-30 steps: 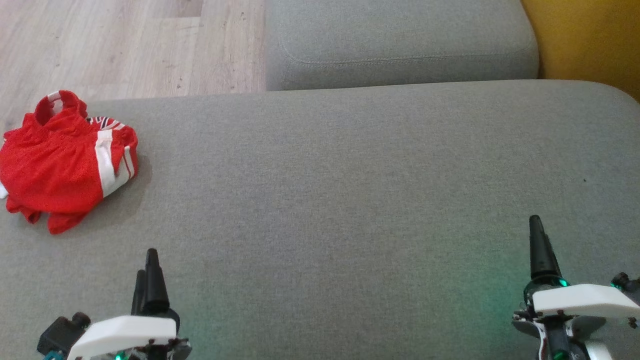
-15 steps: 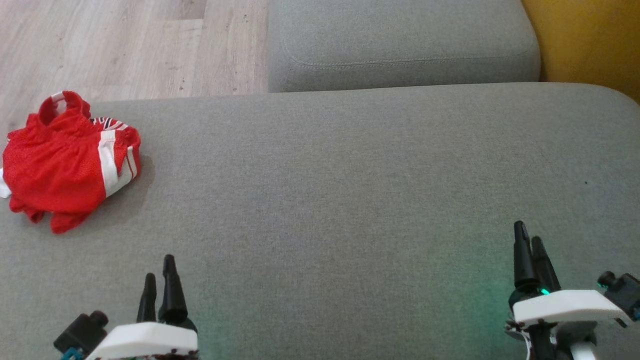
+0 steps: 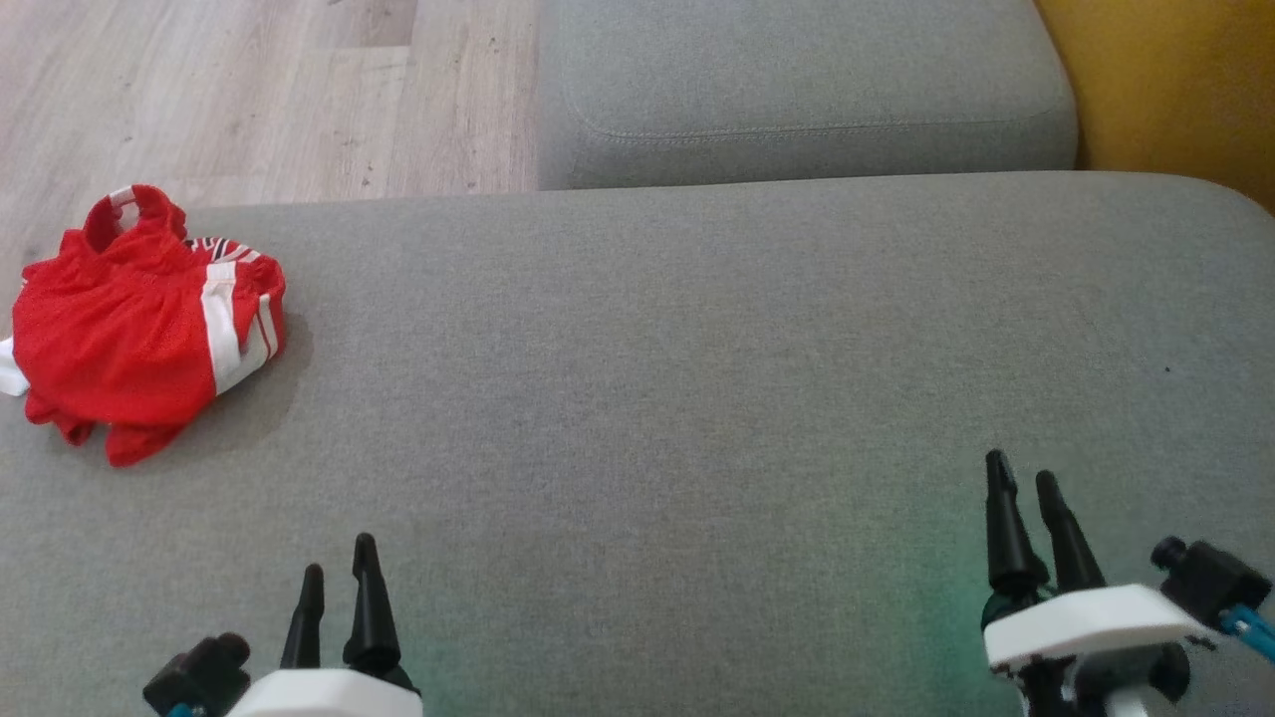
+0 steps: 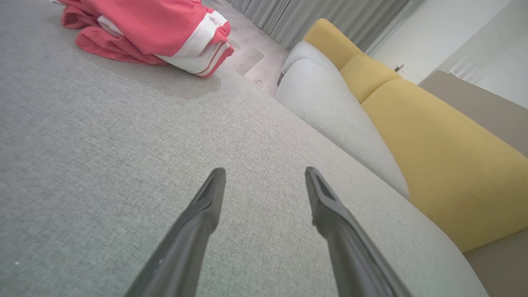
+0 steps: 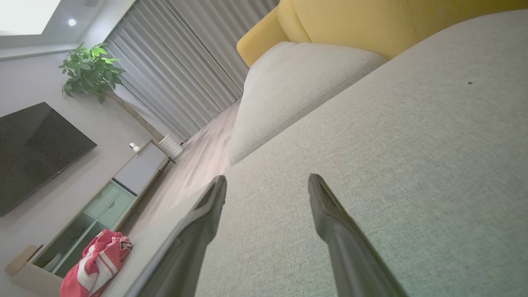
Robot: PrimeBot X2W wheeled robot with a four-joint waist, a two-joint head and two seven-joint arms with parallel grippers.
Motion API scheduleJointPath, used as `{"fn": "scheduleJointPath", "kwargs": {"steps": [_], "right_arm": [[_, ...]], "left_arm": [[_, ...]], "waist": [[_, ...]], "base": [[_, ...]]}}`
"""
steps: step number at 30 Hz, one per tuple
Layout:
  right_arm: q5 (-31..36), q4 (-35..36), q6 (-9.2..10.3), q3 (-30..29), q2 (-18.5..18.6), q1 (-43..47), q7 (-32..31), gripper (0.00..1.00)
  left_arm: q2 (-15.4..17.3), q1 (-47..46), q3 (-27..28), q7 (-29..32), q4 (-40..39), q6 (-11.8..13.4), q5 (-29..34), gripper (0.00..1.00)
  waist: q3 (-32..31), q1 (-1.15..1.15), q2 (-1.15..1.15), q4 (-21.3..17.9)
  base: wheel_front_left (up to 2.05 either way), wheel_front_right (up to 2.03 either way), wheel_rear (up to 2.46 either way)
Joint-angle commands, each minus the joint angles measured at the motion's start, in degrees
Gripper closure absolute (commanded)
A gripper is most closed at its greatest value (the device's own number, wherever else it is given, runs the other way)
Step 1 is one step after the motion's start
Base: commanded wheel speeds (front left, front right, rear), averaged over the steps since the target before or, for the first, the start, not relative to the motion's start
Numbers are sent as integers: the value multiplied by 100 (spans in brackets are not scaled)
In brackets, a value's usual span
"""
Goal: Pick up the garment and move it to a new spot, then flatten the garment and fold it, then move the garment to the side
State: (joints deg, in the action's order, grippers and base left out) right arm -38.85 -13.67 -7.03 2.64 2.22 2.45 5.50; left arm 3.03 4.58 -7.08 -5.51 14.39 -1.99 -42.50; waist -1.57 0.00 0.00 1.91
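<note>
So in that last second both arms shuffled inward: the left gripper (image 3: 339, 555) slid right along the bottom of the head view, and the right gripper (image 3: 1021, 468) slid left and turned so both fingers showed. Both were wide open, holding nothing. The crumpled red mesh garment with white stripes (image 3: 129, 319) sat at the left edge of the grey fabric sofa seat (image 3: 647, 398), well apart from both. My guess: the pickup hadn't started.

Grey sofa cushion (image 3: 697, 378), red garment (image 3: 139, 319) bunched at its far left edge.
</note>
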Motion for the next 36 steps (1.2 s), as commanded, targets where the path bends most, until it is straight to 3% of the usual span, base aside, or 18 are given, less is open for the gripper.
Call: {"fn": "scheduleJointPath", "kwargs": {"steps": [1,36], "right_arm": [[186,195,-27,113,44,-73,89,0],[2746,255,-41,600,59,90,697,0]], "left_arm": [[76,-150,74,-82,-177,20,172,0],[265,109,-202,-628,-279,372,2295,0]], "waist": [[-4,0,0,4],[-42,0,0,140]], "base": [[0,0,0],[0,0,0]]}}
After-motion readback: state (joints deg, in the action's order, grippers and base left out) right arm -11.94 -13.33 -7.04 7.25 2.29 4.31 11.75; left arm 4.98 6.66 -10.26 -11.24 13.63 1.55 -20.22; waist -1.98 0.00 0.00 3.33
